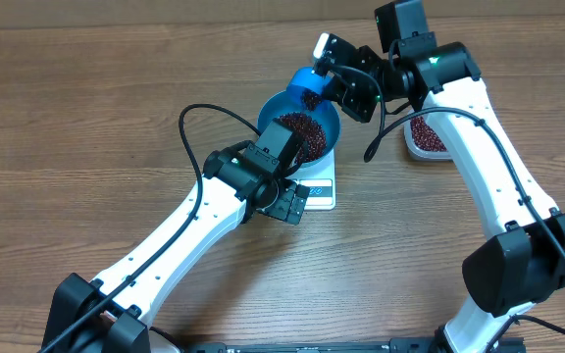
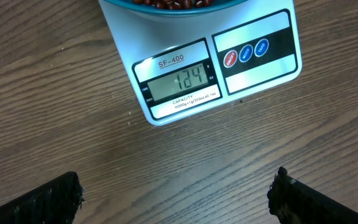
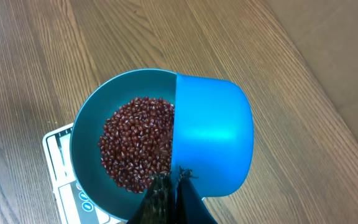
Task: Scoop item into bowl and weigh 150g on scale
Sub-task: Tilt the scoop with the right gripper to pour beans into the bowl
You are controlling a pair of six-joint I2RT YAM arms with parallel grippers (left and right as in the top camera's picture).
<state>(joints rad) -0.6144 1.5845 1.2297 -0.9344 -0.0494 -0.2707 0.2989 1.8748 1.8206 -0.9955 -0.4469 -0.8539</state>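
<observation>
1. Only in the left wrist view can the display of the scale (image 2: 185,81) be read: 124 is shown on it. Three round buttons, one red and two blue, are set on a dark strip beside it.
2. The left gripper (image 2: 176,182) is seen released. Its black fingers (image 2: 48,199) are spread wide over bare wood, just in front of the scale's display edge.
3. Only in the right wrist view is the grip shown. The right gripper (image 3: 168,186) is clenched on the scoop (image 3: 213,134) at its near edge. The smooth, rounded blue back of the scoop is turned toward the camera, over the right part of the bowl (image 3: 89,137).
4. The beans (image 3: 135,146), small glossy ovals of dark red-brown, are heaped in the deep, round blue bowl. The bowl is set on the white square scale, near the middle of the wood-grained table (image 1: 86,118).
5. From overhead alone, a clear tub (image 1: 412,147) holding more beans is seen, on the side of the bowl toward the table's right edge. The tub is partly covered by the right arm, and much of the scale is covered by the left arm.
</observation>
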